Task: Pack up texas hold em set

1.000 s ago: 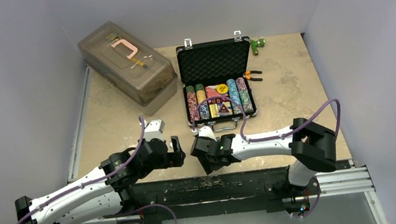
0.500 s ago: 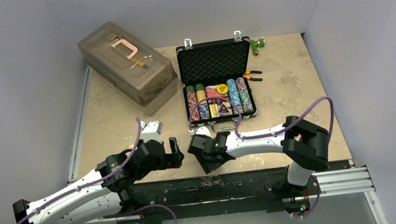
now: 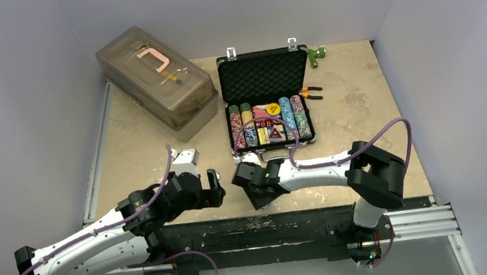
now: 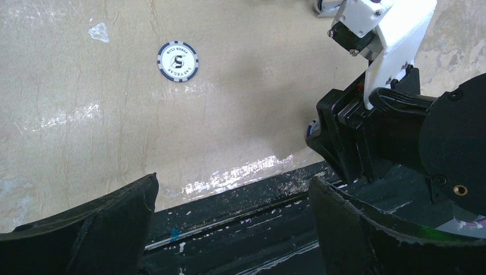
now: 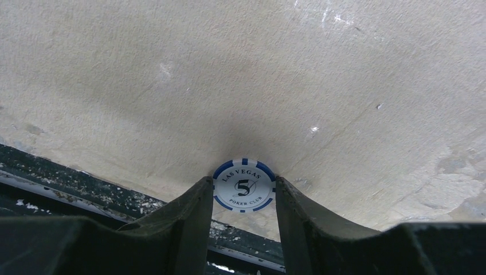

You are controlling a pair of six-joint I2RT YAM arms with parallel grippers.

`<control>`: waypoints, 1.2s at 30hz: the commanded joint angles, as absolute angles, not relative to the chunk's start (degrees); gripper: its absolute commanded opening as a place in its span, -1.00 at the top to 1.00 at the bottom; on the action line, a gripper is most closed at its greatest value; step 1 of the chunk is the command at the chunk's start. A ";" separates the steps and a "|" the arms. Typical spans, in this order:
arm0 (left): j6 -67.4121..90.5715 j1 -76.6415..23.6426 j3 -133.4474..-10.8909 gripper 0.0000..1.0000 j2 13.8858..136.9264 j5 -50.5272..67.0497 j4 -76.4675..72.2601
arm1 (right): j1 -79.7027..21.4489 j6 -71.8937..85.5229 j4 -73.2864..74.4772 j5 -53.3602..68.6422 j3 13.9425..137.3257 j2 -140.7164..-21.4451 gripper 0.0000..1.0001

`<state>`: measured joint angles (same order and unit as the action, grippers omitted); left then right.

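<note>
- Here the right pincer point(image 5: 244, 182) stands narrow, pinching a blue-and-white poker chip point(image 5: 244, 189) with one finger against each side of its rim. The chip lies flat at the near edge of the worktop point(image 5: 286, 69), about midway along.
- The left pincer point(image 4: 232, 183) hangs wide and empty just beside it, over that same edge.
- Risk: a thin, flat chip gives the fingers little to bite on. It could squirt out and drop off the near edge onto the black rail point(image 5: 69, 177). The two arms are also close enough to knock each other.
- Only the right wrist view shows the grip; from above, the pincer's body hides the chip.
- Only the left wrist view shows a second loose chip point(image 4: 178, 61) farther in.
- The top view alone shows the open briefcase point(image 3: 263, 76), with rows of chips inside, toward the far edge.
</note>
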<state>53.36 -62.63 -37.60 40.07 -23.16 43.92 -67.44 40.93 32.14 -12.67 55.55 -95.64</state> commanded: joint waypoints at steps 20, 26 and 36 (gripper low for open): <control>55.30 -43.42 -30.43 -1.00 41.77 -0.68 29.87 | -63.53 33.21 18.08 -15.21 49.88 -90.79 0.41; 56.27 -37.61 -27.73 -1.00 44.59 10.03 21.46 | -60.83 31.42 16.26 -14.18 48.90 -88.46 0.42; 61.18 -32.88 -23.86 -0.95 50.85 18.54 8.65 | -59.21 29.65 13.80 -13.13 48.21 -86.23 0.44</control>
<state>58.06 -34.59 -25.04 49.15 13.08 17.45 -59.59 31.24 16.71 -13.80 48.77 -88.60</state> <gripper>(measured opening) 0.989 0.364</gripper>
